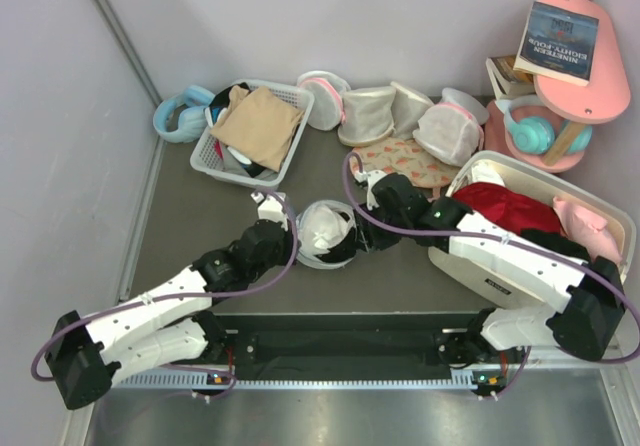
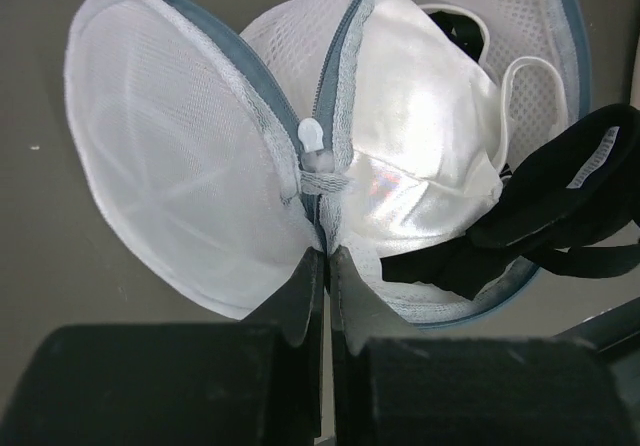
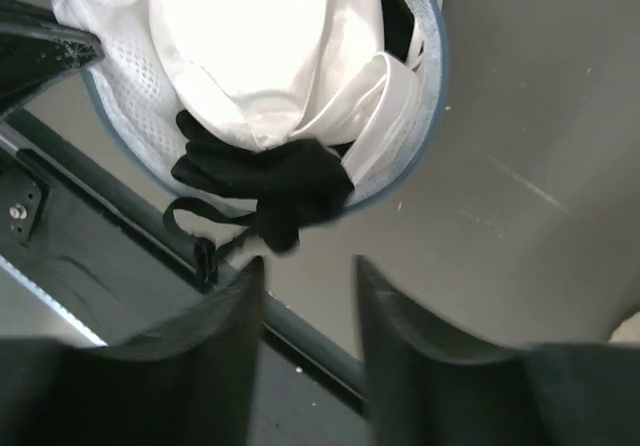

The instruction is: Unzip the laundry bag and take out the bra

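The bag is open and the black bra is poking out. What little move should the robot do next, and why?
Probably the right pincer should ease forward and close on the bra. Its jaws stand open and empty just short of it, the bra hangs over the rim of the unzipped bag, and the left pincer pinches the bag's edge.

Open laundry bag (image 2: 180, 156), black bra (image 2: 545, 206) half out.
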Action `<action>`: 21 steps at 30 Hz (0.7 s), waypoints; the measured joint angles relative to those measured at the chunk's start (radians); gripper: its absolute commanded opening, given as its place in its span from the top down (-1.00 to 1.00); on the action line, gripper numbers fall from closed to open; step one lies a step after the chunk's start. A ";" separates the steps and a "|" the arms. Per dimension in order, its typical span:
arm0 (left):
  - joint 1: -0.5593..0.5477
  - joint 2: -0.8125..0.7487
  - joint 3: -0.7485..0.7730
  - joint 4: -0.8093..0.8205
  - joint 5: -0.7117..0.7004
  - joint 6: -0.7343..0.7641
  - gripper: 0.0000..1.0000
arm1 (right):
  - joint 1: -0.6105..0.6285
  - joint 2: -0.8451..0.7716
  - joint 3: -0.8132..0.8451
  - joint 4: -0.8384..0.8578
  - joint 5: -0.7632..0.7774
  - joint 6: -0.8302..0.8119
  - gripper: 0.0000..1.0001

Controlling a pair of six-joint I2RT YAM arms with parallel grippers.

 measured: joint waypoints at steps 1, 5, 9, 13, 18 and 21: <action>0.000 0.000 -0.007 0.002 0.003 0.000 1.00 | 0.000 0.000 0.002 -0.005 -0.001 -0.002 -0.16; 0.000 0.000 -0.019 0.007 0.015 0.000 1.00 | 0.000 0.018 0.102 -0.076 -0.014 -0.034 -0.23; 0.000 0.000 -0.023 0.011 0.019 -0.004 1.00 | 0.000 0.028 0.254 -0.077 -0.033 -0.077 -0.32; 0.000 -0.006 -0.027 0.014 0.020 -0.032 1.00 | 0.000 0.020 0.305 0.012 -0.077 -0.115 -0.32; 0.000 -0.011 -0.027 0.014 0.021 -0.089 1.00 | 0.000 0.072 0.256 0.138 -0.155 -0.146 -0.36; 0.000 -0.011 -0.027 0.014 0.021 -0.123 1.00 | 0.000 0.148 0.191 0.201 -0.166 -0.163 -0.42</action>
